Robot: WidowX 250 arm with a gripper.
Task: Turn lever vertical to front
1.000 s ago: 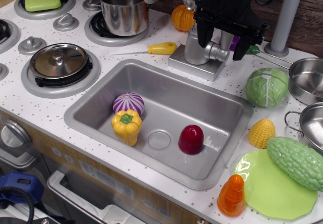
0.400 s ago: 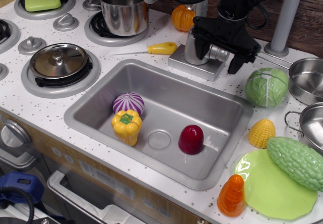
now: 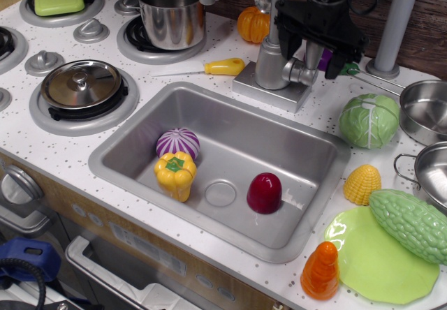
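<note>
The silver faucet [image 3: 269, 64] stands on its plate behind the sink. Its lever [image 3: 311, 57] is a short silver paddle on a stubby cylinder at the faucet's right side, and it stands roughly upright. Its top is hidden by my black gripper [image 3: 308, 50]. The gripper hangs just above and around the lever with its fingers spread, one on each side of the paddle. I cannot tell whether a finger touches the lever.
The sink [image 3: 316, 184] holds a purple onion [image 3: 177, 142], a yellow pepper [image 3: 174, 174] and a dark red piece [image 3: 265, 193]. A cabbage [image 3: 369, 120], a grey pole [image 3: 393, 24], metal pots [image 3: 424, 111], an orange pumpkin [image 3: 251, 24] and a yellow-handled knife [image 3: 223, 66] surround the faucet.
The gripper dipped forward and down over the lever, then rose and moved back. The lever's paddle now shows upright between the fingers.
</note>
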